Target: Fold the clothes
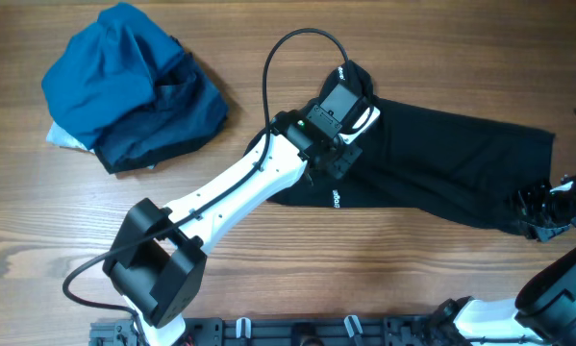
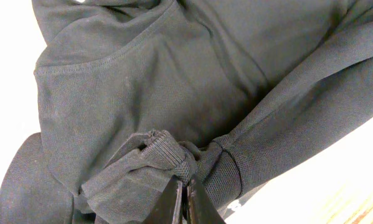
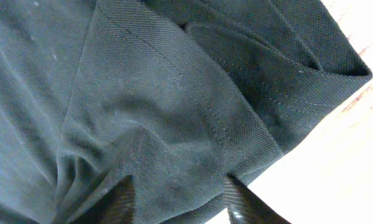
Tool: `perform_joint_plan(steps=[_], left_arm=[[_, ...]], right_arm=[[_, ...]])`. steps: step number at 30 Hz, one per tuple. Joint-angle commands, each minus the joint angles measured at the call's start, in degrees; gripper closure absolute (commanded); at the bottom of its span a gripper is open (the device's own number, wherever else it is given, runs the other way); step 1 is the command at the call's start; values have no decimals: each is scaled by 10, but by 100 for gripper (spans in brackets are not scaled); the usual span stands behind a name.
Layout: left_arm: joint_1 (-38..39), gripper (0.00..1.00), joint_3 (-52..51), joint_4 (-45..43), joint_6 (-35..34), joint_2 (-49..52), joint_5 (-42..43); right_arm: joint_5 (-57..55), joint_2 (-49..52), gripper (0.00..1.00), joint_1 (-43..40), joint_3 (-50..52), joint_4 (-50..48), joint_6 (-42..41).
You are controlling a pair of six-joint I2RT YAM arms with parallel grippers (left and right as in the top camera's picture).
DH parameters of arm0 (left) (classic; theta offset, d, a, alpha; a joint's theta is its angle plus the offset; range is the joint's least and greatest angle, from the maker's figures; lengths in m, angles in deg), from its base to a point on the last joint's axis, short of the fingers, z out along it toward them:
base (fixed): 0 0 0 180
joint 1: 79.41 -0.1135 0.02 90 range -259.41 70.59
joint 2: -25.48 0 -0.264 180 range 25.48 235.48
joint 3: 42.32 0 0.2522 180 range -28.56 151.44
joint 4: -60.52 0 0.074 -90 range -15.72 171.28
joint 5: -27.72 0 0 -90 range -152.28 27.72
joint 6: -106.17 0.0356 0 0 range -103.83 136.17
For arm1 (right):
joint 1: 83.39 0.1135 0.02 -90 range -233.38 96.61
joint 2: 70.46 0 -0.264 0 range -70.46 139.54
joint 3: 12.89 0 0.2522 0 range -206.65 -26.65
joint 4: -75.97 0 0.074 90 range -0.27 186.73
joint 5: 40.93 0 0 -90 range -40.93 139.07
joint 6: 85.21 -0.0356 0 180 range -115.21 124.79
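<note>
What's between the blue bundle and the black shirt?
Mostly bare wood table; the left arm's black cable loop and white forearm cross it just before the black shirt. Shows in the overhead view.

The left arm (image 1: pixel 239 187) is a long white link between black joints, with a boxy black housing (image 1: pixel 153 264) at its lower end. A thin black cable (image 1: pixel 267 77) loops by the wrist, and a small green light (image 1: pixel 298 122) glows there. The left tool (image 2: pixel 185 190) has narrow dark fingers. The right arm (image 1: pixel 562 274) is black and white.
</note>
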Motion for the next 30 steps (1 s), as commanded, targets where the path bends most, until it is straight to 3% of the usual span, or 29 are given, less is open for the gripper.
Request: perform_joint_plan(steps=[1,6,9,10,11,15,25,27,28,29,30], left_arm=[[0,96,5,0,2,-3,-7],[0,96,5,1,2,-3,-7],[0,96,5,0,2,-3,-7],[0,96,5,0,2,-3,-7],[0,96,5,0,2,-3,-8],[0,96,5,1,2,-3,-8],[0,95,5,0,2,-3,-8],[0,96,5,0,2,-3,-7],[0,96,5,0,2,-3,-8],[0,96,5,1,2,-3,-8],[0,95,5,1,2,-3,-8]], right_arm=[[-31,-9,44,2,16,-9,-18],[-42,-9,47,2,38,-33,-33],[-42,-9,73,2,38,-43,-45],[-38,-9,90,2,38,-54,-45],[-28,-9,96,2,37,-60,-45],[26,-13,96,2,-10,-45,-16],[56,3,94,19,-31,-95,-45],[56,7,84,33,-31,-119,-44],[55,7,60,38,-31,-124,-43],[58,7,49,39,-32,-125,-43],[61,7,45,37,-32,-120,-43]])
